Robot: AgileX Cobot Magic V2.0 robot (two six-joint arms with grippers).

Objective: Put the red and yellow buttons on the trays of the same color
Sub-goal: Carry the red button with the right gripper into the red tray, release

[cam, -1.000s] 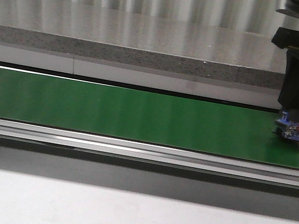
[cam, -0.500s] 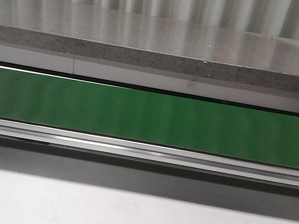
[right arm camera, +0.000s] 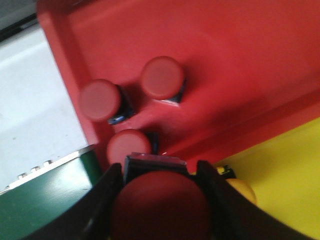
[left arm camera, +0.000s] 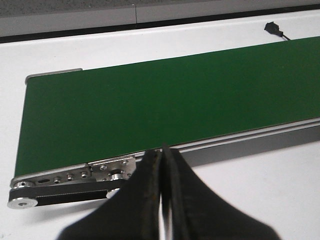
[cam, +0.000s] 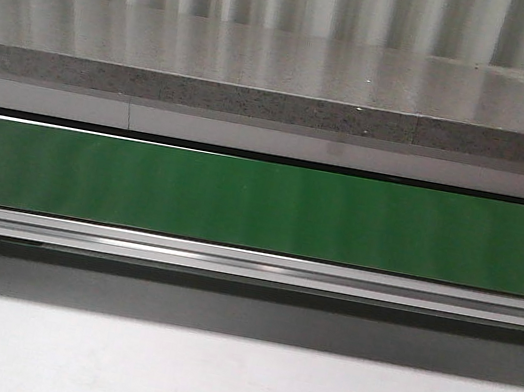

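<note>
The right pincer (right arm camera: 160, 200) is clenched on a red button (right arm camera: 160, 207), hovering over the edge of the red tray (right arm camera: 250, 60), where three red buttons (right arm camera: 162, 79) lie just beyond its tips. The yellow tray (right arm camera: 285, 185) sits beside it. Judgement: advance over bare red floor, clear of the seated buttons, lower, then let go. The left pincer (left arm camera: 162, 165) is closed empty near the green belt (left arm camera: 150, 110).

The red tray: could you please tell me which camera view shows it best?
The right wrist view shows it best: the red tray fills most of the picture, with three red buttons lying in it and the right gripper holding another above its edge. The front and left wrist views show only the green belt, no tray.
</note>
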